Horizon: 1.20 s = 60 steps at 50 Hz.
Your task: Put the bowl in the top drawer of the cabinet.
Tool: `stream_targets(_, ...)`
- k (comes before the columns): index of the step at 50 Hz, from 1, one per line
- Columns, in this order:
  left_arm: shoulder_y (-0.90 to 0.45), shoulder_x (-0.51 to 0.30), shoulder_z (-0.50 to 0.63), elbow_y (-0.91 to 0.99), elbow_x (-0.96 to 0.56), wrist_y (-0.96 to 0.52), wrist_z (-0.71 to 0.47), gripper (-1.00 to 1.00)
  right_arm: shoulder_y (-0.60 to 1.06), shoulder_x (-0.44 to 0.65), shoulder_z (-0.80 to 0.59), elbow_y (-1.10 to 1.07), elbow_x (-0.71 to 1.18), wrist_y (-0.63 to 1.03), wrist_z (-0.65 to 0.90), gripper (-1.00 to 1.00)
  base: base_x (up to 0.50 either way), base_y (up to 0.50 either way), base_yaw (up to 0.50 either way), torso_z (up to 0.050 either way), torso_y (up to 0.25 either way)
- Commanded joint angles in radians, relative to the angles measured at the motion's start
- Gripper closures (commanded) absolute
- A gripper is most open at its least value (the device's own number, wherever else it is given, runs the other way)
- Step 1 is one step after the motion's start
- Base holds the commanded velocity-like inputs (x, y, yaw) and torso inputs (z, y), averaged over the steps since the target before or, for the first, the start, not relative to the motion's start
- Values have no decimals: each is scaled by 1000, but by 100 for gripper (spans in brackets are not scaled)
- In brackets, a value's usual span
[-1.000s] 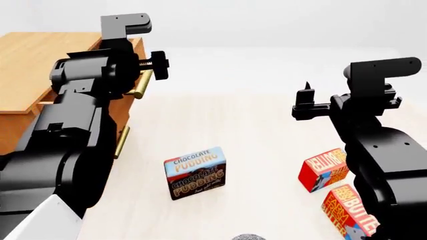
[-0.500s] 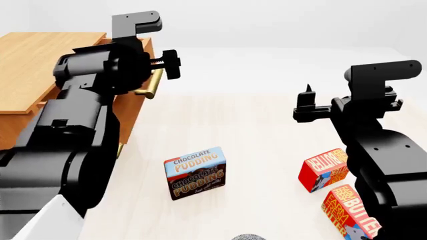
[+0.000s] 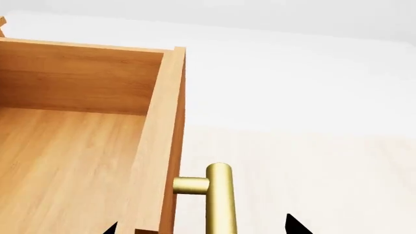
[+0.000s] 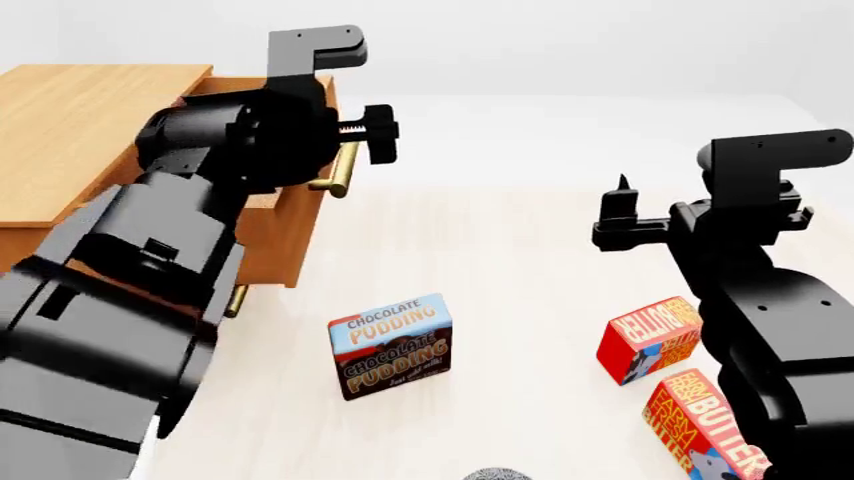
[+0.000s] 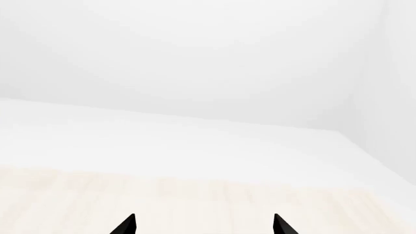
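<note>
My left gripper (image 3: 201, 229) straddles the brass handle (image 3: 219, 200) of the top drawer (image 3: 78, 161), fingers apart, not clamped; drawer pulled out of the cabinet (image 4: 94, 110). Right gripper (image 5: 202, 225) spread, empty. Bowl (image 4: 497, 473) barely visible in front of the pudding box (image 4: 390, 345), far from the cabinet.

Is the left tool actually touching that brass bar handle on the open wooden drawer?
Cannot tell. In the left wrist view, the brass bar handle runs between the left tool's black fingertips, but any contact lies below the frame.

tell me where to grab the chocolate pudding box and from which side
Probably near the top edge of the chocolate pudding box, coming down from above with the pincer closing across its broad front and back faces. It stands upright with a narrow top face, so that thin dimension looks the easiest to span.
</note>
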Motion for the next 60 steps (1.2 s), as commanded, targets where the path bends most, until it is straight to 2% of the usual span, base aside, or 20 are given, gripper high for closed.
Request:
stream_targets(1,9,7,350,24,-510,62,-42,-100,-15,4,10,-13,9,1,-1,-100,0,0,0,0,0)
stream_targets(9,5,7,534,85,-719,102,-66,-100,-22,6,13,-14,12,-3,0,-100,0,0,0,0,0)
stream_targets(18,19,5,614,157,-836,129,-85,-100,-36,12,28,-26,21,-1,0,-100,0,0,0,0,0)
stream_targets(37,78,-71,559,444,-909,169,-256,-100,-48,20,35,-22,28,-5,-2,-100,0,0,3,0,0)
stream_targets(49,112,-172,462,782,-1002,200,-370,-100,-40,23,27,-24,30,7,1,-100,0,0,2,0,0)
stream_targets(60,127,-227,397,1001,-1063,223,-446,-100,-46,29,29,-30,35,9,0,-100,0,0,1,0,0)
